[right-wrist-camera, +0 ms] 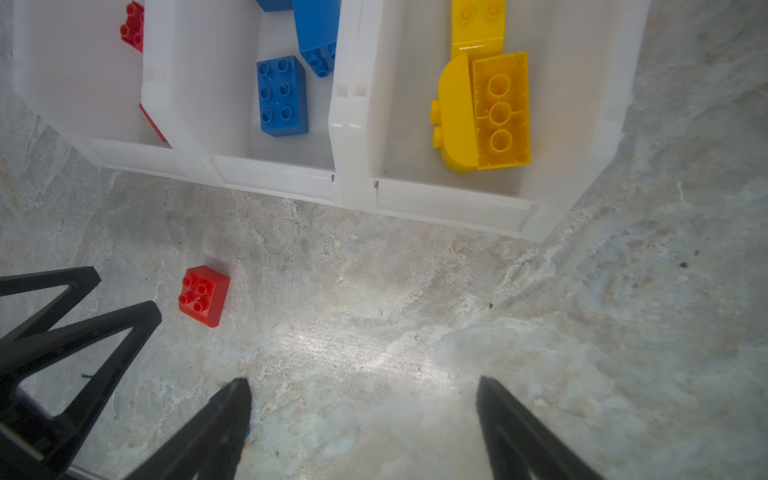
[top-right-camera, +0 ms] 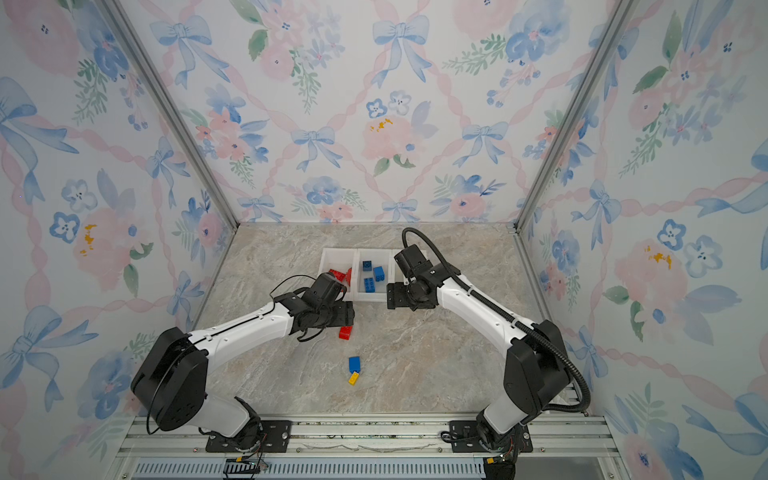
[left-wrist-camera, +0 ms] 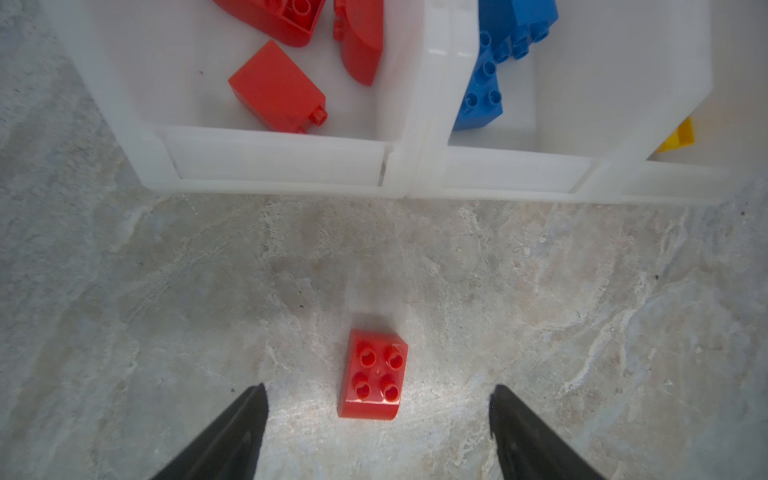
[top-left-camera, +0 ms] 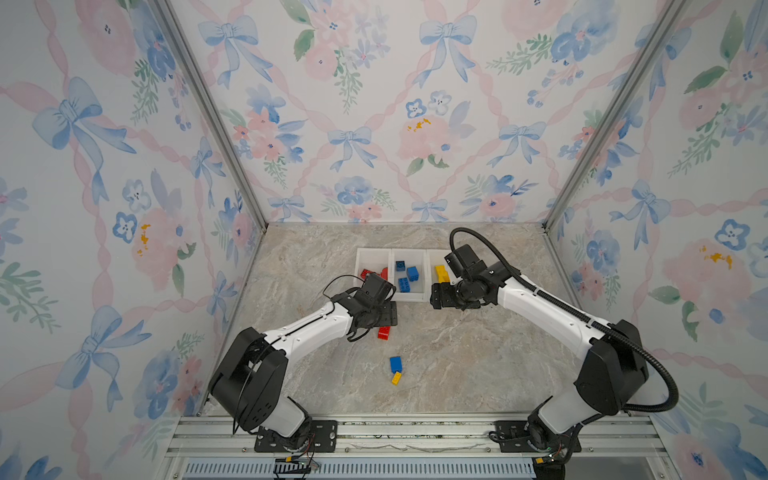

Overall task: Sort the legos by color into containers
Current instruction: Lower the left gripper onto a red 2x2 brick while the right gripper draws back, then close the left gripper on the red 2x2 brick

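Note:
Three joined white containers [top-left-camera: 409, 296] stand at the back of the table. In the wrist views the left one [left-wrist-camera: 274, 166] holds red legos [left-wrist-camera: 276, 89], the middle one blue legos [right-wrist-camera: 282, 96], and the right one [right-wrist-camera: 449, 203] yellow legos [right-wrist-camera: 484, 112]. A loose red brick [top-left-camera: 384, 332] [left-wrist-camera: 374, 376] lies studs up on the table, just ahead of my open left gripper [left-wrist-camera: 378, 390] and apart from both fingers. My right gripper [right-wrist-camera: 363, 384] is open and empty over bare table in front of the containers. A blue brick [top-left-camera: 395, 363] and a small yellow brick [top-left-camera: 396, 377] lie nearer the front.
The marble tabletop [top-left-camera: 478, 357] is walled by floral panels on three sides, with a metal rail [top-left-camera: 415, 432] along the front. The left gripper's black fingers [right-wrist-camera: 83, 324] show in the right wrist view, close beside the red brick [right-wrist-camera: 204, 296].

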You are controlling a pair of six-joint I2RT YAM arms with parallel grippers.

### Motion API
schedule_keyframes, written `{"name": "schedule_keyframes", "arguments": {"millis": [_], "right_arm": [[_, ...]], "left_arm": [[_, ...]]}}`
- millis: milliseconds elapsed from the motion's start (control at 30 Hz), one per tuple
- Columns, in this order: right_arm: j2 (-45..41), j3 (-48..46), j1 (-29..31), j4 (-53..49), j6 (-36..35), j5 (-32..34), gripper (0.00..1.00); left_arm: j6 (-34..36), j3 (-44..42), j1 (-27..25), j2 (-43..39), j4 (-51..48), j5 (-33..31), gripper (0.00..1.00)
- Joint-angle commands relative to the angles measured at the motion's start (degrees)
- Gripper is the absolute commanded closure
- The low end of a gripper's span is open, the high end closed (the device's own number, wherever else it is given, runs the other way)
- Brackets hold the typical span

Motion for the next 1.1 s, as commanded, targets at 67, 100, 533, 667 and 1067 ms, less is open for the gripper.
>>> {"name": "schedule_keyframes", "arguments": {"millis": [67,100,533,667,1067], "right_arm": [[-4.32,-3.51,0.45,-0.49,2.17,1.89,0.11],[-4.90,-3.97,0.44,-0.66,2.29,1.99,0.11],[-10.21,-10.22,-1.09,-0.87,3.99,2.78,0.10],[-10.17,-10.71,-1.14,-0.61,4.24,2.78,0.10],[-8.84,-10.54,-1.23,0.26,4.61,2.93,0.10]], "left_arm": [[3.57,5.05,-1.84,4.52,-7.05,-3.57,0.17],[3.99,5.79,-2.02,5.34,-7.64,-3.46,0.17],[7.45,12.31,-3.91,15.97,-14.80,-2.80,0.24],[7.21,12.58,-3.99,17.24,-14.78,-3.27,0.28],[7.14,12.83,-3.99,20.33,-14.76,-4.45,0.39]]}}
